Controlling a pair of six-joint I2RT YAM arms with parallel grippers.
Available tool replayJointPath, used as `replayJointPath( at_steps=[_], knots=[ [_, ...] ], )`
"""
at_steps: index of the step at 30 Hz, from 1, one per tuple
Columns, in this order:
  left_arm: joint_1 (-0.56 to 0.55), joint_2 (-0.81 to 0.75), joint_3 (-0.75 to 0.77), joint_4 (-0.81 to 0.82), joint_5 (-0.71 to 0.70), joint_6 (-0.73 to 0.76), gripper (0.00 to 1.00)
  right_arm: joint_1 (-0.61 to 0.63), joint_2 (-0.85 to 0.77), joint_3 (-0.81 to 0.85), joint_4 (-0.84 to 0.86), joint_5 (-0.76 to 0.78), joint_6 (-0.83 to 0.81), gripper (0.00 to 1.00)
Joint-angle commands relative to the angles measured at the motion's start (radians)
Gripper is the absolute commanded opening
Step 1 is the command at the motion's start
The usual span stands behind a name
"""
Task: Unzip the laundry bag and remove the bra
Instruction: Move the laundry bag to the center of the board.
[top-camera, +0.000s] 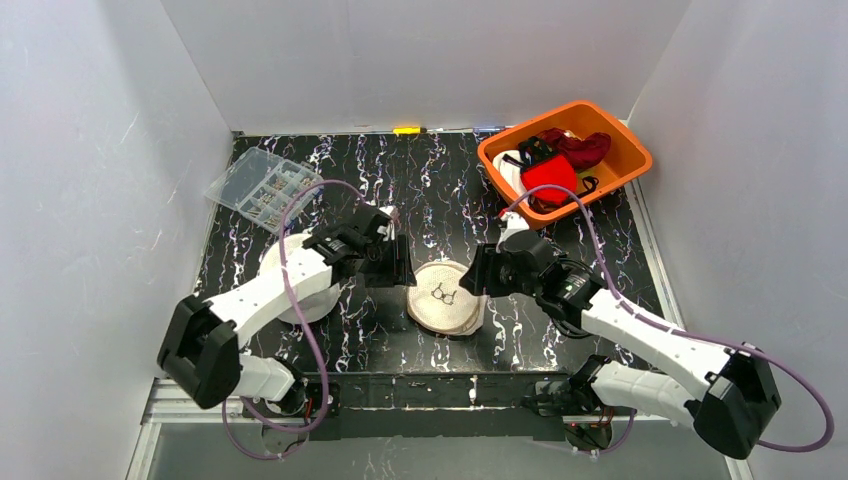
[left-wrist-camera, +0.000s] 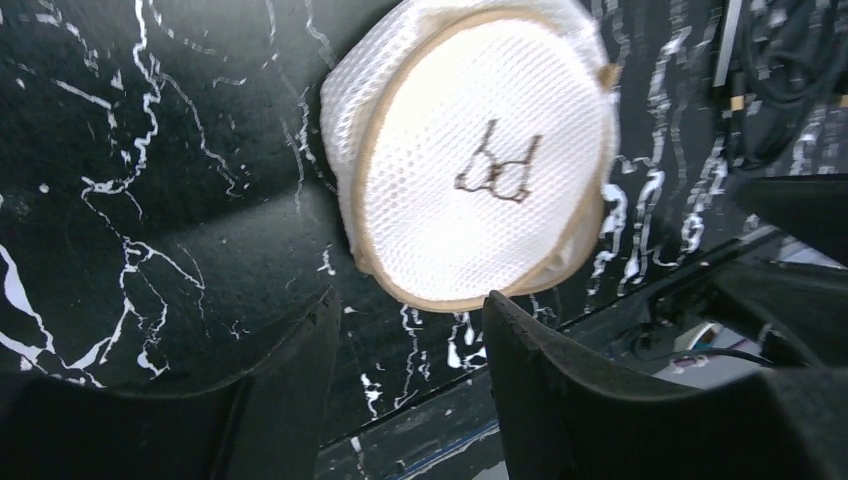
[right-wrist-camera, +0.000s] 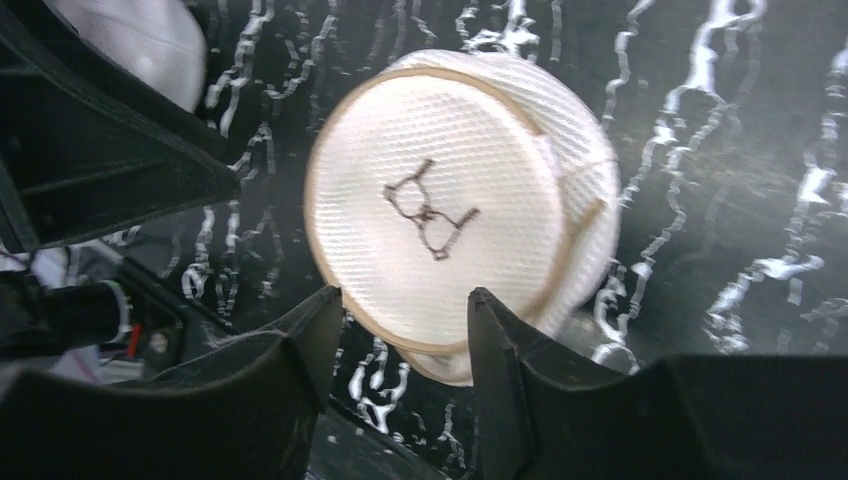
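Note:
The laundry bag (top-camera: 446, 297) is a round white mesh pouch with tan trim and a small bra drawing on top; it lies on the black marbled table between the two arms and looks closed. The bra is hidden from view. My left gripper (top-camera: 390, 265) hovers just left of the bag, open and empty. In the left wrist view the laundry bag (left-wrist-camera: 480, 160) lies beyond that open gripper (left-wrist-camera: 410, 300). My right gripper (top-camera: 480, 272) is at the bag's right side, also open. In the right wrist view the gripper (right-wrist-camera: 405, 295) frames the near rim of the laundry bag (right-wrist-camera: 450, 215) without pinching it.
An orange bin (top-camera: 632, 152) at the back right holds red, dark and white garments. A clear plastic organiser box (top-camera: 262, 188) lies at the back left. A white round thing (top-camera: 300, 295) sits under the left arm. A small yellow item (top-camera: 407, 130) is at the table's far edge.

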Motion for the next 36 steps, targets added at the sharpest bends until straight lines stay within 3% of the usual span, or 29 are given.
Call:
replayJointPath(
  at_steps=[1, 3, 7, 12, 21, 30, 33, 36],
  knots=[
    [-0.005, -0.088, 0.034, 0.003, 0.011, 0.013, 0.48, 0.003, 0.052, 0.007, 0.185, -0.146, -0.005, 0.51],
    [-0.005, -0.073, 0.014, 0.128, 0.100, -0.004, 0.33, 0.002, 0.102, -0.017, 0.262, -0.194, 0.018, 0.43],
    [-0.004, 0.046, -0.010, 0.333, 0.240, -0.072, 0.09, 0.003, 0.184, -0.073, 0.393, -0.196, 0.042, 0.38],
    [-0.005, 0.170, -0.037, 0.395, 0.222, -0.104, 0.00, 0.002, 0.253, -0.127, 0.437, -0.175, 0.050, 0.36],
    [-0.005, 0.276, -0.090, 0.398, 0.149, -0.107, 0.00, 0.002, 0.295, -0.199, 0.423, -0.121, 0.041, 0.35],
    [-0.005, 0.237, -0.092, 0.372, 0.139, -0.096, 0.00, 0.002, 0.208, -0.196, 0.333, -0.095, 0.008, 0.38],
    [-0.005, 0.182, -0.092, 0.352, 0.138, -0.094, 0.10, 0.002, 0.089, -0.188, 0.254, -0.086, 0.001, 0.51],
    [-0.005, 0.123, -0.080, 0.303, 0.137, -0.088, 0.29, 0.002, -0.017, -0.186, 0.145, -0.012, 0.009, 0.66]
  ],
)
